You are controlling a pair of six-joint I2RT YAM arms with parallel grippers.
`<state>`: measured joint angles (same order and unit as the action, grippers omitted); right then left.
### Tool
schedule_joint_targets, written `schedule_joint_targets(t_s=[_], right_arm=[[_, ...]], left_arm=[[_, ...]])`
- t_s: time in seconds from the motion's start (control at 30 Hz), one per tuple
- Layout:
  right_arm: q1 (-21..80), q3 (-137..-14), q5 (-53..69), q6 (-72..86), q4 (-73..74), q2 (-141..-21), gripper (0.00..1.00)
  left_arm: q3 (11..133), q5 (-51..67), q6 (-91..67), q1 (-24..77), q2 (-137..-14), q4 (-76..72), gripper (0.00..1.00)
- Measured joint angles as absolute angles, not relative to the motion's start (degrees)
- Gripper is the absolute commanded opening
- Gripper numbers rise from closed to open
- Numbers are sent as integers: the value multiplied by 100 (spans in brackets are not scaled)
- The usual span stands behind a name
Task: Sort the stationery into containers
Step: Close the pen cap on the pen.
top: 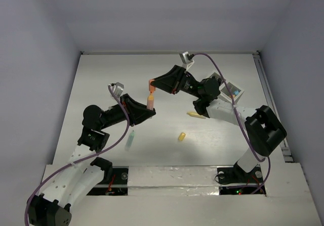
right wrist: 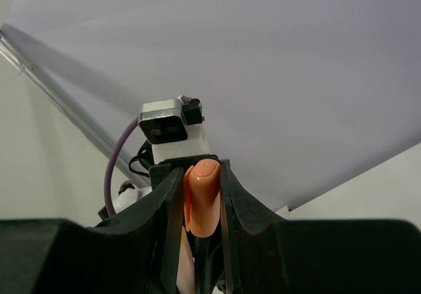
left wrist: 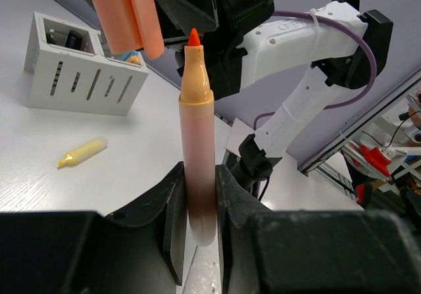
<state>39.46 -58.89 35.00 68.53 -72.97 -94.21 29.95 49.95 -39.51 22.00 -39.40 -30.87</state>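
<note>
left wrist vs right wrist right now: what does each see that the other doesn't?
Only left wrist: the white box with slotted sides, a yellow marker lying on the table near it, and the orange marker, tip bare, upright in the left gripper.
Only right wrist: the left arm's wrist camera, against blank wall.
Both: the orange cap, clamped in the right gripper, off the marker and apart from its tip. Right wrist shows at most a sliver of the marker under the cap.
</note>
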Motion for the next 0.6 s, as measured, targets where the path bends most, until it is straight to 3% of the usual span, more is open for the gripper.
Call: schedule_joint_targets(t_s=[0.6], right_arm=[[3946,-6093,3496,7491,-7395,-9760,0]], left_arm=[[2788,5092,-4088,2189,-3966,-3153,0]])
